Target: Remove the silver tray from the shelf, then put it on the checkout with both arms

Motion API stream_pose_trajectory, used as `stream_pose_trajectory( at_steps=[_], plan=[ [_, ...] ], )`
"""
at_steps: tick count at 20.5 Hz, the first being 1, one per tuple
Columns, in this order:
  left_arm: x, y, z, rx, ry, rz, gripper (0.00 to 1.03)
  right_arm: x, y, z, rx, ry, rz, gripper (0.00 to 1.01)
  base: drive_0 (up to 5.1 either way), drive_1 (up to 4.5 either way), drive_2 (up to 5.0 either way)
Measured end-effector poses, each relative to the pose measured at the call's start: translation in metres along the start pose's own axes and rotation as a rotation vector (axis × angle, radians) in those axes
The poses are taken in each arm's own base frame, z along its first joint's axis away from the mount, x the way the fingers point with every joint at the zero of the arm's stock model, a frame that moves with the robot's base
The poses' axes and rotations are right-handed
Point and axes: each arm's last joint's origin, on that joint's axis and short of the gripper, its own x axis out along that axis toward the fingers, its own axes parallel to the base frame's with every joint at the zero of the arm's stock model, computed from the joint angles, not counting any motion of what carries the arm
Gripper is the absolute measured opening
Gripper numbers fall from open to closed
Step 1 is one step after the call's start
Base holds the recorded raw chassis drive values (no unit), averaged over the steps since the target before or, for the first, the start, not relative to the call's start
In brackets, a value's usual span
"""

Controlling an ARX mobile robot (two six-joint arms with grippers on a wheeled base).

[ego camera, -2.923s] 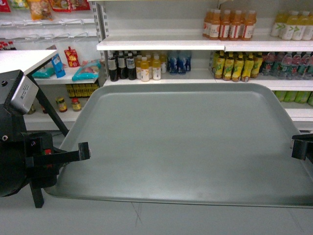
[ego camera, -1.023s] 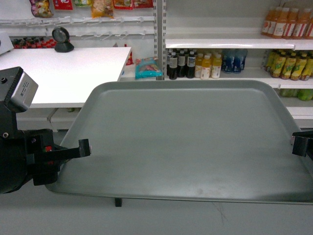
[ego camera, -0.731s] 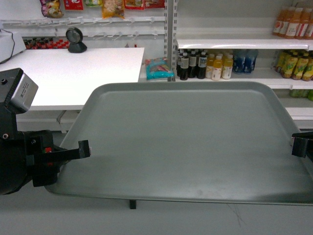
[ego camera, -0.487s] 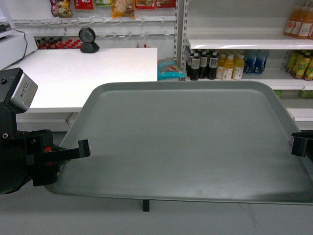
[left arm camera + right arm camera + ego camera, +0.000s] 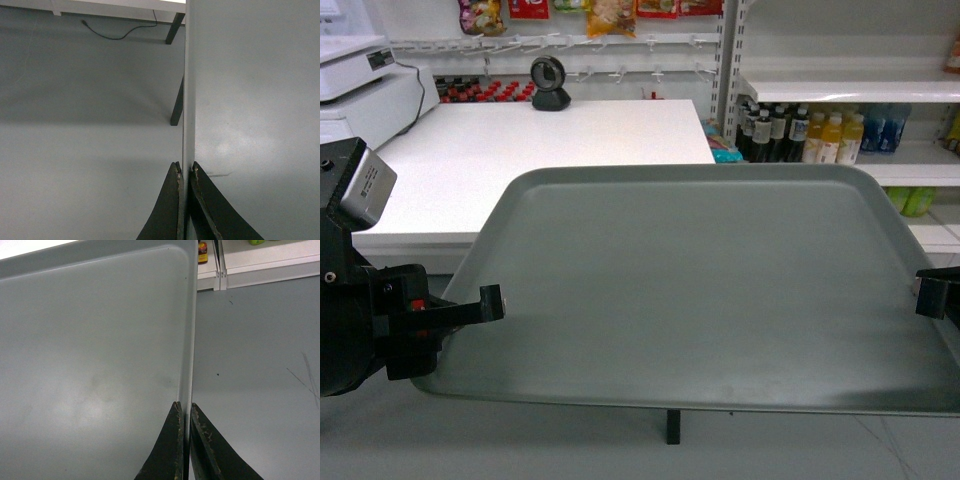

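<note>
Head view: no readable writing; flat grey-green rectangular tray (image 5: 700, 280) hangs off the floor, white surface (image 5: 520, 150) at 11 o'clock, left hand (image 5: 184, 200) and right hand (image 5: 183, 440) pinching opposite rims.

silver tray (image 5: 700, 280): matte grey-green, plain
checkout (image 5: 520, 150): matte white
left gripper (image 5: 185, 172): black, red spot on mount
right gripper (image 5: 185, 412): black
floor (image 5: 85, 100): plain grey
shelf (image 5: 840, 90): glossy white

silver tray (image 5: 700, 280): grey-green, empty, level, held above floor by both side rims | bench (image 5: 530, 150): white, flat, just beyond tray's far edge
</note>
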Motion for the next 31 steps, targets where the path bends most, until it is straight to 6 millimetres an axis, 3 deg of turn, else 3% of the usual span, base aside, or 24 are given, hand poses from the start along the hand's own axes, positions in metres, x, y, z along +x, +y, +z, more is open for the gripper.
stream_pose_trajectory(
  at_steps=[17,27,31],
  plan=[
    [0.0,0.0001,0.0001,0.0,-0.001,0.0,0.02,0.0,0.0,0.0,0.0,0.0,0.0,0.02,-5.0,3.23,1.4],
    [0.0002,0.0012,0.0002,-0.002,0.001,0.004,0.02,0.0001,0.0013,-0.0002,-0.001,0.0,0.001,0.02,0.0,0.0,0.0],
    [0.0002,0.0011,0.0006,-0.002,-0.004,0.003,0.02,0.0,0.0014,0.0,-0.001,-0.003,0.002,0.02,0.0,4.25,-4.2]
  ],
)
